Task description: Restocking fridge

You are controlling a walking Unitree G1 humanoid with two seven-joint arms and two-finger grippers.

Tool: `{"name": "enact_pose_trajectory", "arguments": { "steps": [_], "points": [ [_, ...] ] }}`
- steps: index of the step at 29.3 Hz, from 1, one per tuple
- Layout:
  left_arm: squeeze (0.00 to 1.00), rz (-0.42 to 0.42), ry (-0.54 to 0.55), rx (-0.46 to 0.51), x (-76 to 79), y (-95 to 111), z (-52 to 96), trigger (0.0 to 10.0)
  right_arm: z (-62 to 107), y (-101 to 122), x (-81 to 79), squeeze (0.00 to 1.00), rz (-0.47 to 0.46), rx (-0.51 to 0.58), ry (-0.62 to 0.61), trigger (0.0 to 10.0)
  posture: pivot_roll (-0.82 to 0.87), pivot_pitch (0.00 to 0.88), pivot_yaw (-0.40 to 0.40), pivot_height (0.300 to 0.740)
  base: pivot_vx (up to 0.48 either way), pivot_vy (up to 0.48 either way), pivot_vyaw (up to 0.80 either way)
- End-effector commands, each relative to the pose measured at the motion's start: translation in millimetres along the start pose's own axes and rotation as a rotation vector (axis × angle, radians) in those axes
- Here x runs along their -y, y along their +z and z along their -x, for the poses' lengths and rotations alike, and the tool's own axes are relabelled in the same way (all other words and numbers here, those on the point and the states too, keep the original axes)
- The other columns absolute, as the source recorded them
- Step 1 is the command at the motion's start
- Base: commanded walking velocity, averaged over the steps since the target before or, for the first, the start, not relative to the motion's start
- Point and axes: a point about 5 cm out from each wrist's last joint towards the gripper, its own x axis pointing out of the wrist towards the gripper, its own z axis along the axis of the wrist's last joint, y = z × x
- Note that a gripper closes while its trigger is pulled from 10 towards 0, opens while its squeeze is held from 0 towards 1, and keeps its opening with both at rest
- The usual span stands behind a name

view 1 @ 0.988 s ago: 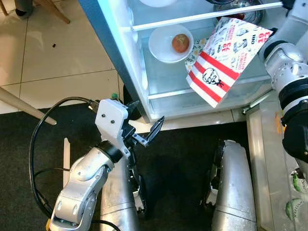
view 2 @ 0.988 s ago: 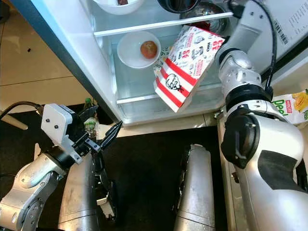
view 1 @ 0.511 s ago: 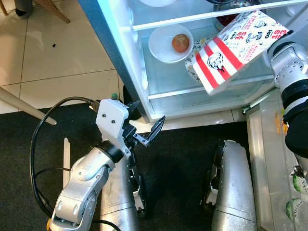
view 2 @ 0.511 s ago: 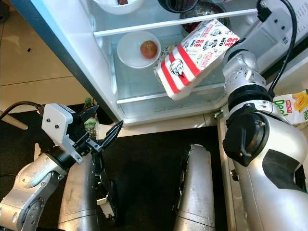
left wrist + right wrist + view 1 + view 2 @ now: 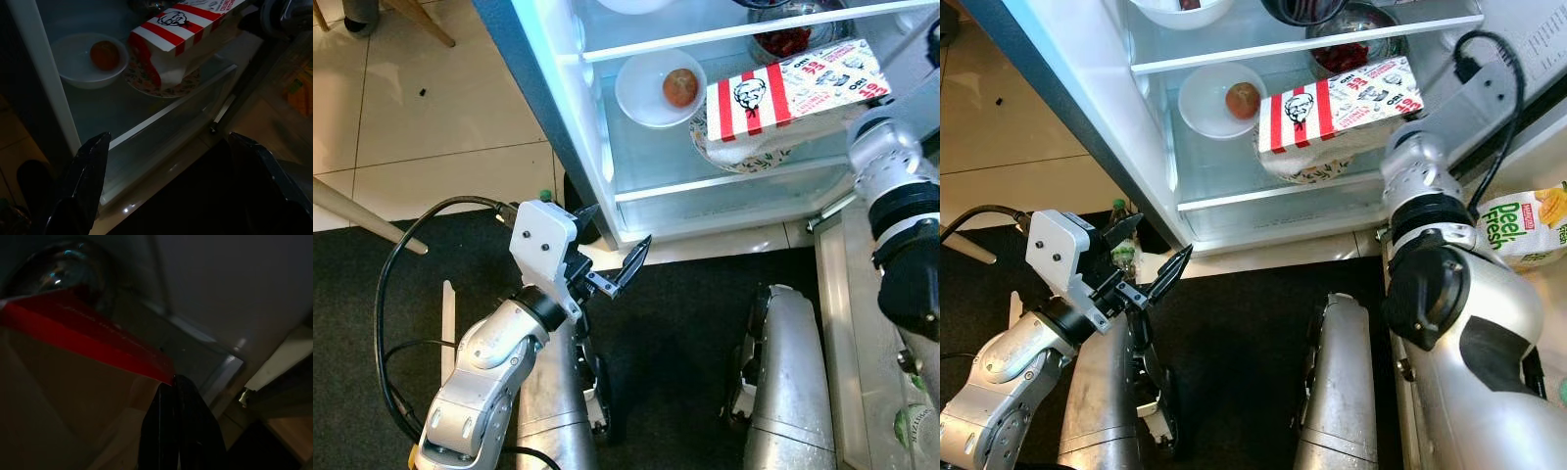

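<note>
Open fridge shelf [image 5: 724,186]: red-striped carton [image 5: 793,86] tilted over patterned plate [image 5: 1317,166] near right edge, pinched at far end by right gripper [image 5: 178,396]. Light, crushable cardboard; best held by stiff edge. Left gripper [image 5: 612,257] idle, jaws spread.

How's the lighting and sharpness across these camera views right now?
Left and right eye views: bright, sharp, the fridge shelf lit bluish-white. Left wrist view: dim, but the red-striped box and white bowl are readable. Right wrist view: very dark, soft, showing the box's red edge.
</note>
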Motion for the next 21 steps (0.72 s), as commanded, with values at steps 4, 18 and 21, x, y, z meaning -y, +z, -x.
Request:
{"name": "enact_pose_trajectory", "arguments": {
  "steps": [4,18,21],
  "points": [
    [0.00,0.019,-0.013,-0.008,5.8,-1.7,2.0,10.0,-0.9,-10.3,2.3,1.00,0.044,-0.022,-0.008,10.0,0.14,0.555,0.047,0.500,0.000,0.000,0.00],
    [0.00,0.017,-0.012,0.001,5.3,-1.8,-0.8,10.0,1.9,2.8,-11.1,0.85,0.177,0.017,0.114,10.0,0.12,0.533,0.040,0.500,0.000,0.000,0.00],
    [0.00,0.017,-0.014,0.004,5.4,-2.3,-2.6,10.0,1.9,4.9,-11.0,0.19,0.237,0.017,0.139,10.0,0.12,0.526,0.039,0.500,0.000,0.000,0.00]
  ]
}}
